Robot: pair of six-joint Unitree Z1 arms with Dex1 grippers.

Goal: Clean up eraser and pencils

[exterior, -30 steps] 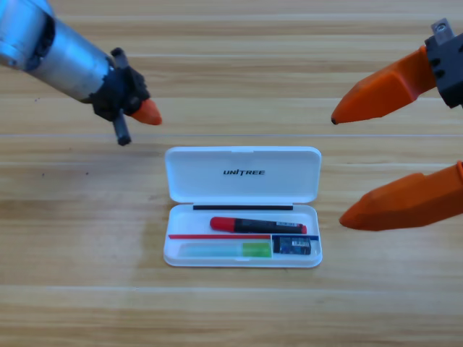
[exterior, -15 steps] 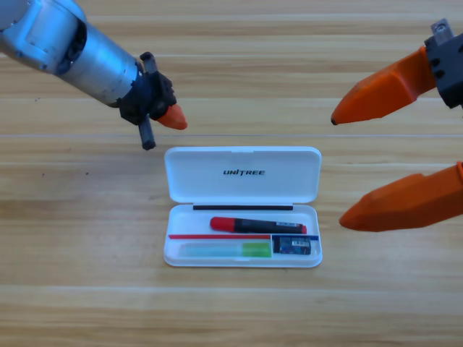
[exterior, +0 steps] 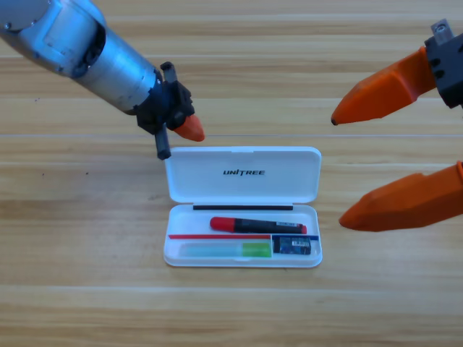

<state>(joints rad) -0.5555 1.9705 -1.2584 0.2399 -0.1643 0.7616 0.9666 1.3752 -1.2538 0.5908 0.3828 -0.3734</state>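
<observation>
White case (exterior: pixel 243 176) lies open mid-desk (exterior: pixel 72 289), holding both pencils (exterior: pixel 257 225) and the eraser (exterior: pixel 291 246). Left gripper (exterior: pixel 187 129) hovers at its 11 o'clock, fingers' state unclear. Right gripper (exterior: pixel 340 168) waits at 3 o'clock, fingers apart.

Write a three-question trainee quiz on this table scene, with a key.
1. True or false: the eraser lies outside the white case.
2. Which gripper is nearest the open lid's upper left corner: (a) left gripper, (b) right gripper?
3. Fill in: the red-capped pencil lies above the ______ pencil in the picture.

Key: 1 false, it lies in the tray's lower right. 2 a; the right gripper waits at the right edge, jaws apart. 3 green.
</observation>
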